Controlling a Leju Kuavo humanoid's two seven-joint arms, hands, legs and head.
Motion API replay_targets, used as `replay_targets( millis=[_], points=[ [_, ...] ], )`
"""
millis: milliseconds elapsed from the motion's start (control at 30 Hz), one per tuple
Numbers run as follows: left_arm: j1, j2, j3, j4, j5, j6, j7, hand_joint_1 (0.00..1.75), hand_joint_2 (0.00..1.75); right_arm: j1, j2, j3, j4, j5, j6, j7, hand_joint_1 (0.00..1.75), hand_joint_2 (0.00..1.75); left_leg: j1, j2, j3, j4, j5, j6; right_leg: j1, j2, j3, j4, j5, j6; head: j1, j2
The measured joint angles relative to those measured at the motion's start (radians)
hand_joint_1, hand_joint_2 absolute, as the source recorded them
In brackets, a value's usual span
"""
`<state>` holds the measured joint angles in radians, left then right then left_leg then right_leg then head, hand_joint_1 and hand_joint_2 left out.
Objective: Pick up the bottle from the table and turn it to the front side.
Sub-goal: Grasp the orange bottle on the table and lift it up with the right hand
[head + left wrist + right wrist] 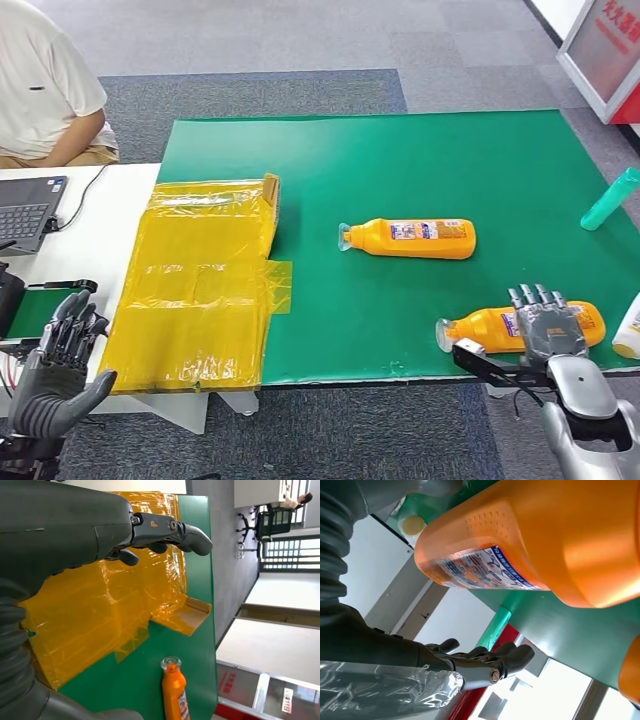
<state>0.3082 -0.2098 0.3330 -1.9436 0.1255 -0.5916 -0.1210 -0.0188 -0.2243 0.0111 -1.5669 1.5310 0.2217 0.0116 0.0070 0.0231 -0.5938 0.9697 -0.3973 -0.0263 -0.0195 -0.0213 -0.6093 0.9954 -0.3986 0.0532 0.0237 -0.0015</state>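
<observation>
Head view, left to right. At the lower left of the frame the left hand (pixel 60 370) hangs beside a white table (pixel 106 240), fingers loosely spread and holding nothing; the left wrist view shows its dark fingers (pixel 170 532) extended above a crinkled yellow plastic sheet (pixel 200 290). That sheet covers the left end of a green mat (pixel 453 170) and overhangs onto the white table. A grey laptop (pixel 26 210) sits at the far left edge, and a seated person in a white shirt (pixel 45 85) occupies the upper left corner.

Near the centre of the mat lies an orange plastic bottle with a clear cap and a printed label (pixel 411 238), on its side, cap to the left. A second orange bottle of the same kind (pixel 490 328) lies at the lower right, close to the mat's front edge, also cap to the left. The right hand (pixel 547 325) rests over its middle, fingers reaching across the body; the right wrist view shows the bottle (pixel 546 540) close against the hand, with the fingers (pixel 490 665) extended rather than curled, so whether it is gripped cannot be told. A teal cylindrical bottle (pixel 611 200) lies at the right edge, and a white container (pixel 628 335) sits at the lower right.
</observation>
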Motion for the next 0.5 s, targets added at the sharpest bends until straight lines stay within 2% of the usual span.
replay_targets(
  millis=[200, 500],
  points=[
    [0.000, 0.000, 0.000, 0.000, 0.005, 0.003, 0.000, 0.00, 1.75, 0.000, -0.003, -0.031, 0.013, -0.001, 0.013, -0.003, 0.00, 1.75, 0.000, 0.000, 0.000, 0.000, 0.000, 0.000, 0.000, 0.000, 0.000, 0.000, 0.000, 0.000, 0.000, 0.000],
    [0.000, 0.000, -0.001, 0.000, 0.013, 0.006, 0.000, 0.00, 1.75, 0.000, -0.041, -0.106, 0.024, -0.005, 0.033, -0.015, 0.00, 1.75, 0.000, 0.000, 0.000, 0.000, 0.000, 0.000, 0.000, 0.000, 0.000, 0.000, 0.000, 0.000, 0.000, 0.000]
  ],
)
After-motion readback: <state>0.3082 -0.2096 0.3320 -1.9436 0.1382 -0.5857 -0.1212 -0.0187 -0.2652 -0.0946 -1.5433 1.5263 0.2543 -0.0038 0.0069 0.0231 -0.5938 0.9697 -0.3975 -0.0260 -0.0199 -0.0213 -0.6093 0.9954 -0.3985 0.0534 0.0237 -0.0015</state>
